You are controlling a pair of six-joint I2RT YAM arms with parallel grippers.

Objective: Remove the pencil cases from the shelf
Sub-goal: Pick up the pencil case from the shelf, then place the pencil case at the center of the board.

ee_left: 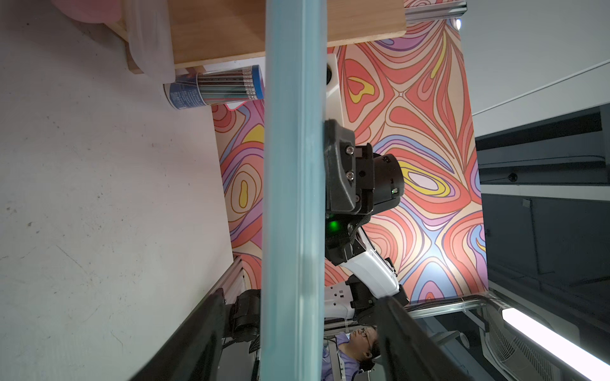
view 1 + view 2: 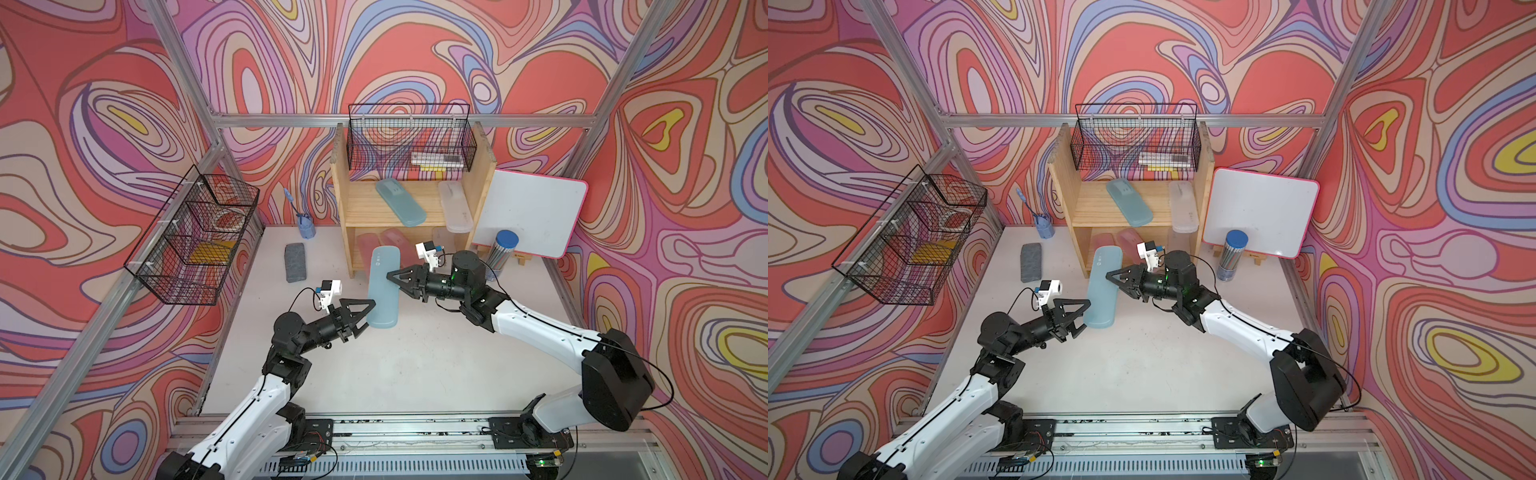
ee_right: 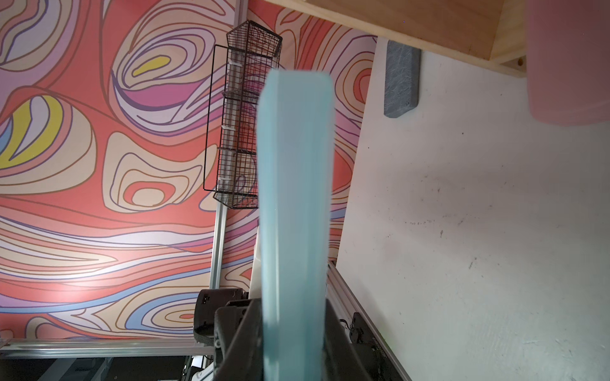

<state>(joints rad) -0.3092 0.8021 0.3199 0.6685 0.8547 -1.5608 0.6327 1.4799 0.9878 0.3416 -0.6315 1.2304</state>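
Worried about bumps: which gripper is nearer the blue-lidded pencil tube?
Right. The right gripper grips the teal case on the pencil tube side; left gripper is beyond it.

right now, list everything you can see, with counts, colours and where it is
teal cases: 2, teal, one held before shelf, one top tier
pink cases: 2, pink, bottom tier
clear cases: 2, frosted, one top tier, one bottom tier
shelf: 1, wood, by back wall
baskets: 2, black wire, left wall and above shelf
eraser: 1, grey, left of shelf
cup: 1, blue, left of shelf
pencil tube: 1, clear with blue lid, right of shelf
whiteboard: 1, white, right of shelf
right pincer: 1, black, shut on held teal case
left pincer: 1, black, open at that case's near end
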